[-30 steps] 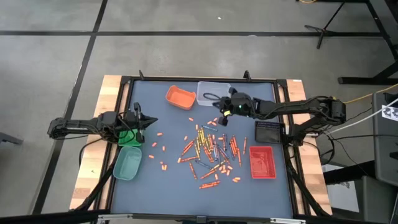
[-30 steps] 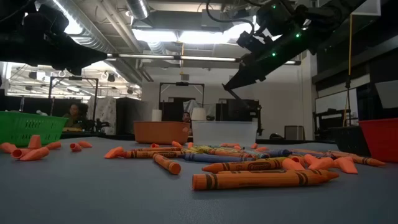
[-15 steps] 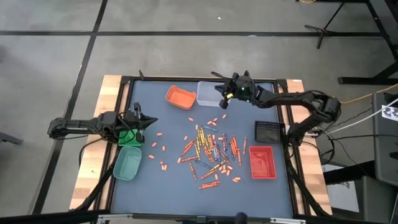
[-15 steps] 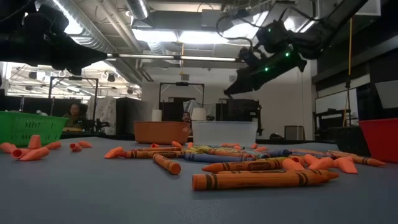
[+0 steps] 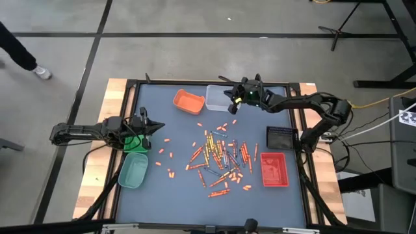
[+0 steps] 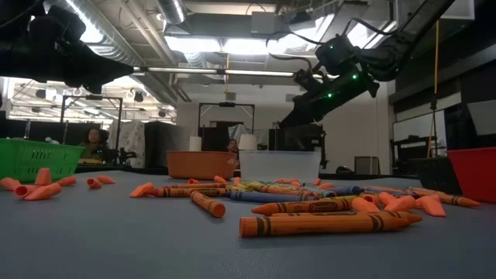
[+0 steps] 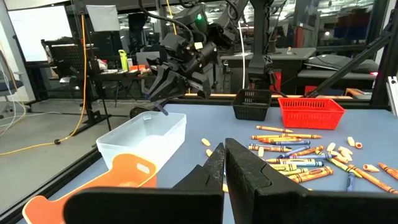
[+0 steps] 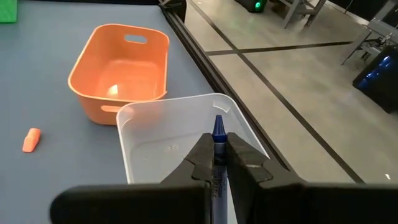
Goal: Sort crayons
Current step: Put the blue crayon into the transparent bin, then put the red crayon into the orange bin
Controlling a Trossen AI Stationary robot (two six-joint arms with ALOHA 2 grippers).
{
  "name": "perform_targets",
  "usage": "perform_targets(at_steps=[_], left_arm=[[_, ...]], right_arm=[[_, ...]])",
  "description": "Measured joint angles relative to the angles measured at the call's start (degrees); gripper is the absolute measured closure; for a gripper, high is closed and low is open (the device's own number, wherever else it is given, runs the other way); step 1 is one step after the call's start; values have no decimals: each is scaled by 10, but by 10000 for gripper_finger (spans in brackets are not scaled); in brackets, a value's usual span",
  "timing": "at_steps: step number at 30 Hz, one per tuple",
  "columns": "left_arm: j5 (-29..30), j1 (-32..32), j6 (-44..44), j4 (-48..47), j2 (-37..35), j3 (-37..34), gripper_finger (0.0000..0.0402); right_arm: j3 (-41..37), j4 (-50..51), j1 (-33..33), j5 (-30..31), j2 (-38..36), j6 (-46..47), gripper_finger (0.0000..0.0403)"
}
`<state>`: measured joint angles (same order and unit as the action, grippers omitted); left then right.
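Observation:
My right gripper [image 5: 231, 106] hangs over the near part of the clear tray [image 5: 216, 96] at the table's far edge, shut on a dark blue crayon [image 8: 218, 130]. In the left wrist view this gripper [image 7: 160, 107] stands above the clear tray [image 7: 144, 138]. Many crayons [image 5: 220, 156] lie in a loose pile mid-table, with short orange pieces [image 5: 166, 155] scattered to their left. My left gripper [image 5: 158, 127] waits shut at the table's left side, level, touching nothing. My right gripper pinches the blue crayon's wrapped shaft [image 8: 217, 150] between its two fingers. The crayon lies along the fingers, and its pointed tip [image 8: 218, 122] sticks out past them. The fingers slant down from the table's right. The crayon is lifted clear, above the clear tray's inside.
An orange tray [image 5: 188, 101] stands left of the clear one. A green basket [image 5: 133, 142] and a teal tray [image 5: 132, 171] sit at the left edge. On the right are a black basket [image 5: 281, 138] and a red basket [image 5: 273, 169].
My right gripper has carried the blue crayon from near the pile's far side toward the table's far edge, over the clear tray, sinking a little. It has stayed shut on the crayon. In the last half second it has barely moved.

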<state>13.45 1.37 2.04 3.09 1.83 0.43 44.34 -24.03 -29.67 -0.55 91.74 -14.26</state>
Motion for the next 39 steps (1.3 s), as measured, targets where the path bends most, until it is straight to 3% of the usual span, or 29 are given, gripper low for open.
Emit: perform_targets(at_steps=[10, 21, 28, 34, 39], left_arm=[[0, 0, 0, 0, 0, 0, 401], [0, 0, 0, 0, 0, 0, 401], [0, 0, -19, 12, 0, 0, 400], [0, 0, -56, 58, 8, 0, 362], [0, 0, -64, 145, 54, 0, 324]], right_arm=[[0, 0, 0, 1, 0, -10, 374], [0, 0, 0, 1, 0, -12, 279], [0, 0, 0, 1, 0, -12, 263], [0, 0, 0, 1, 0, -12, 264], [0, 0, 0, 1, 0, -12, 264]])
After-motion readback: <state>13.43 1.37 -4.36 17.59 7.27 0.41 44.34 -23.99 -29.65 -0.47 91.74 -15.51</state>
